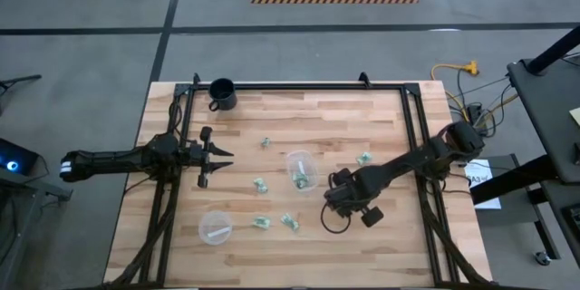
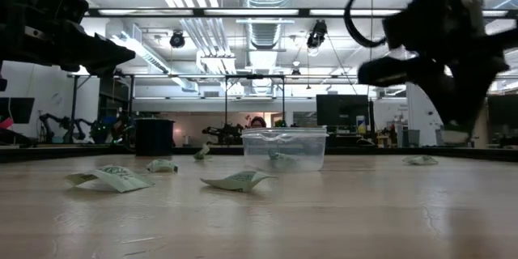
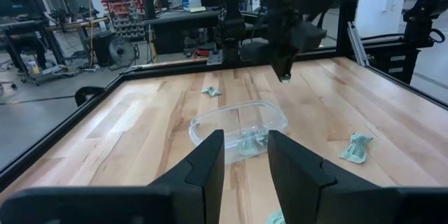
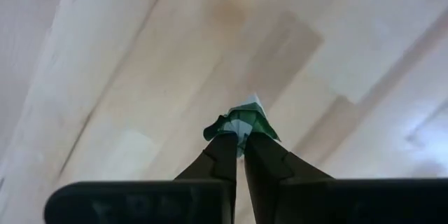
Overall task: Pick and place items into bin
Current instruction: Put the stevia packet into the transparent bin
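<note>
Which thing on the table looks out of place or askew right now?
The flatter clear dish near the table's front edge lies flat, a white strip inside. Nothing odd: wrapped pieces lie scattered, some inside the clear cup, and the right claw pinches one.

In the right wrist view the dark fingers (image 4: 241,155) cover the lower part of the green-and-white wrapped piece (image 4: 243,120); its print stays unreadable.

Table: light wooden butcher-block top (image 1: 381,118), black frame along its edges.
Far-left corner: black mug (image 1: 222,94).
Centre: clear plastic cup (image 1: 302,170).
Near edge, left: flatter clear dish (image 1: 215,228).
Scattered: pale-green wrapped pieces (image 1: 261,223).
</note>
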Available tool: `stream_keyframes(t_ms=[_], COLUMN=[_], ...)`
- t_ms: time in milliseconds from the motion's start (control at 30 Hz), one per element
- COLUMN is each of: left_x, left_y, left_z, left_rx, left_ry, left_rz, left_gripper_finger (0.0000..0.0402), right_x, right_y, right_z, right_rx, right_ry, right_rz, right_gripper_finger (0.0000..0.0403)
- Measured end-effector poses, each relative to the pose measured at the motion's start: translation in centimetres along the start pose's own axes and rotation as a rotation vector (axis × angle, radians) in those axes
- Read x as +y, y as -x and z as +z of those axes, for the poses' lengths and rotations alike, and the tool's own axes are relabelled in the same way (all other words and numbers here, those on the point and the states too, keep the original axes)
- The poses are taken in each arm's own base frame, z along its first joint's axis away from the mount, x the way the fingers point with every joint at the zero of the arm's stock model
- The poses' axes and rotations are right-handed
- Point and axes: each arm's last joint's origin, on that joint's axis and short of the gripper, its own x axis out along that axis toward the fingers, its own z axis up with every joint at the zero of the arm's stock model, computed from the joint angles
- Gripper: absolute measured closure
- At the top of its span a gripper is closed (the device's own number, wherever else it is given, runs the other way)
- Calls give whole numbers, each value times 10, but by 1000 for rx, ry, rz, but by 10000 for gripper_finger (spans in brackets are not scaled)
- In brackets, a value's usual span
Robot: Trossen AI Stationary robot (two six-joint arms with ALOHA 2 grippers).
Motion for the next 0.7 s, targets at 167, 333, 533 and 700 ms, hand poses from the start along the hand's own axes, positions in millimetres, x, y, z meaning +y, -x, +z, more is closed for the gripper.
stream_keyframes(t_ms=[167, 333, 533, 700], left_x=[0, 0, 0, 0], left_y=[0, 0, 0, 0], left_z=[0, 0, 0, 0], left_rx=[0, 0, 0, 0], left_ry=[0, 0, 0, 0], left_rz=[0, 0, 0, 0], left_gripper_finger=[308, 308, 308, 308], right_x=[-12, -23, -42, -60], right_y=[19, 38, 64, 79], right_z=[10, 18, 25, 27], right_rx=[-54, -114, -193, -247], right_ry=[6, 26, 9, -20], right_rz=[-38, -58, -90, -151], right_gripper_finger=[395, 395, 395, 395])
